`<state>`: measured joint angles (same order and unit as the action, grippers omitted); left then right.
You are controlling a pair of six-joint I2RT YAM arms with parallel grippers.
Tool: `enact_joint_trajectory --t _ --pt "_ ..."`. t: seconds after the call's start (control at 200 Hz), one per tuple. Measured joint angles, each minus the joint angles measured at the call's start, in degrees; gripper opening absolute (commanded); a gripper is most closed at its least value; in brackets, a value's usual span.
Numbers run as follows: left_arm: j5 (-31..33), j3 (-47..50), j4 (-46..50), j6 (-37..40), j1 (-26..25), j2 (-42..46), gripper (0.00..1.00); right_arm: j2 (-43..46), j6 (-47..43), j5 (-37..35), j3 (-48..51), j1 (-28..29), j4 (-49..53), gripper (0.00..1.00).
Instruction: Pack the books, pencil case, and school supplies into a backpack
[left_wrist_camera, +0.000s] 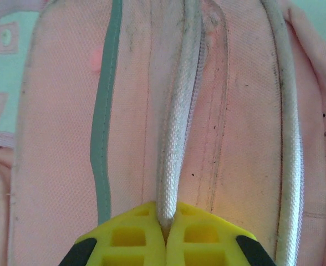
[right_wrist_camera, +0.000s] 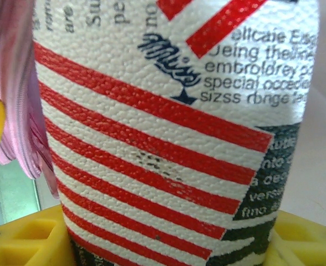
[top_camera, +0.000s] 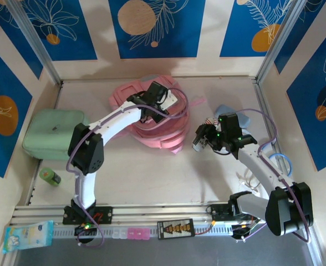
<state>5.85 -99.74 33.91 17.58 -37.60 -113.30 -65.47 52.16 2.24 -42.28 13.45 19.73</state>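
Observation:
The pink backpack [top_camera: 162, 130] lies at the middle back of the table. My left gripper [top_camera: 152, 98] rests on top of it, shut on a white woven cord [left_wrist_camera: 177, 138] that runs along the pink fabric [left_wrist_camera: 57, 144]. To the right of the backpack, my right gripper [top_camera: 203, 138] is shut on the red-and-white striped flag-print pack [right_wrist_camera: 163, 138], which stands between its yellow fingers [right_wrist_camera: 24, 241]. A pale blue-grey pencil case [top_camera: 223, 111] pokes out behind the right arm. A small green cylinder [top_camera: 51, 177] lies at the left. The books are out of view.
A mint-green soft case [top_camera: 52, 133] sits at the left, against the wall. A blue tissue pack [top_camera: 27, 235] lies on the front rail. Small white items [top_camera: 247, 180] lie by the right arm. Walls close in on three sides.

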Motion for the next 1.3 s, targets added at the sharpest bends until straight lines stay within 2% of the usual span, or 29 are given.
enact_joint_trajectory --t 0.15,0.285,0.54,0.77,0.835,0.94,1.03,1.16,1.3 --pt "-1.3 -0.8 0.5 -4.2 0.7 4.0 0.00 0.0 0.5 3.0 0.0 -0.3 -3.1 0.49" --pt "-3.0 -8.0 4.4 -8.2 0.9 4.6 0.00 -2.6 2.0 6.0 -0.8 0.2 -7.6 0.48" --pt "-6.3 -9.9 5.2 -13.9 0.4 5.1 0.00 -17.7 6.6 8.2 -10.8 5.2 -13.6 0.47" --pt "-5.4 -12.5 6.2 -16.7 0.3 5.1 0.00 -32.9 10.7 8.4 -21.8 7.5 -18.6 0.46" --pt "-5.1 -13.8 6.6 -17.4 0.3 5.0 0.00 -37.5 11.3 8.3 -25.6 7.8 -19.1 0.53" --pt "-4.8 -15.7 7.3 -18.0 0.3 4.6 0.00 -43.0 11.9 8.4 -30.8 8.5 -20.0 0.77" --pt "-4.8 -16.5 7.5 -18.6 0.3 3.8 0.00 -44.1 12.3 8.6 -31.3 9.0 -21.7 0.84" --pt "-4.8 -17.1 7.7 -18.8 0.3 3.0 0.00 -42.8 12.9 8.5 -29.4 9.0 -23.2 0.80" --pt "-5.0 -17.2 7.7 -18.8 0.3 3.0 0.00 -39.3 13.4 8.5 -25.1 8.8 -23.3 0.63"
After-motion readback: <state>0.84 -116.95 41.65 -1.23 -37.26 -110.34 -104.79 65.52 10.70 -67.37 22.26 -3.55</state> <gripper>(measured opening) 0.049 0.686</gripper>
